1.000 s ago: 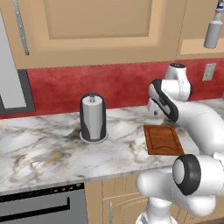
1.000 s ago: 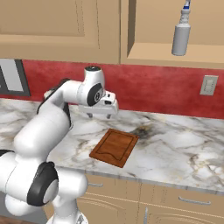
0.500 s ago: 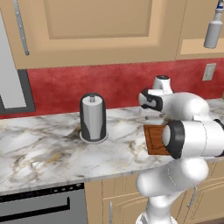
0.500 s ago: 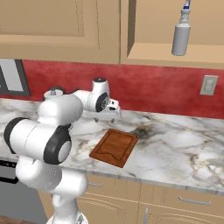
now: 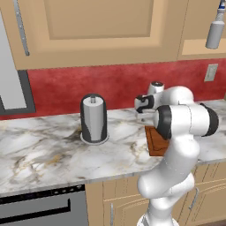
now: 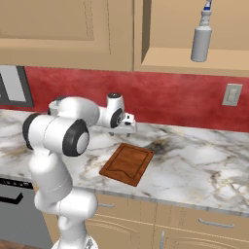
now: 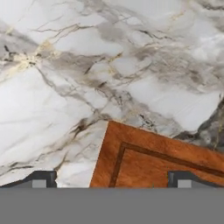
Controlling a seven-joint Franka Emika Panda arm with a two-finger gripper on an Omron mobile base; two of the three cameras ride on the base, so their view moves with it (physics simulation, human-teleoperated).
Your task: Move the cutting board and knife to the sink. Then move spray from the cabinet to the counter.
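**Claw spread wide above the far corner of the cutting board**

Left base view: The white arm is seen rising from the lower right of the frame and folding back toward the middle. The claw (image 5: 142,118) is found right of centre, just above the marble desk (image 5: 44,150), its jaws pointed down; nothing is held in it. The cutting board (image 5: 155,140) is partly hidden behind the arm at centre right, lying flat on the desk. A grey cylinder with dark sides (image 5: 93,119) stands upright left of centre, apart from the claw. The spray (image 5: 215,29) is placed on the cabinet (image 5: 194,46) ledge in the upper right corner.

Right base view: The arm is seen at the left of the frame, with the claw (image 6: 127,129) reaching toward the centre, over the desk (image 6: 204,165) and just beyond the upper left edge of the cutting board (image 6: 127,163). No contact with the board can be made out. The spray (image 6: 201,38) stands upright on the cabinet (image 6: 189,58) shelf at upper right, and a wall socket (image 6: 231,94) is set in the red wall below it.

Hand view: The two dark fingertips (image 7: 40,179) are shown far apart at the bottom edge, fully spread and empty. One corner of the cutting board (image 7: 162,159), with its groove, is seen at lower right, between and beyond the tips; veined desk (image 7: 87,65) surface occupies the rest.
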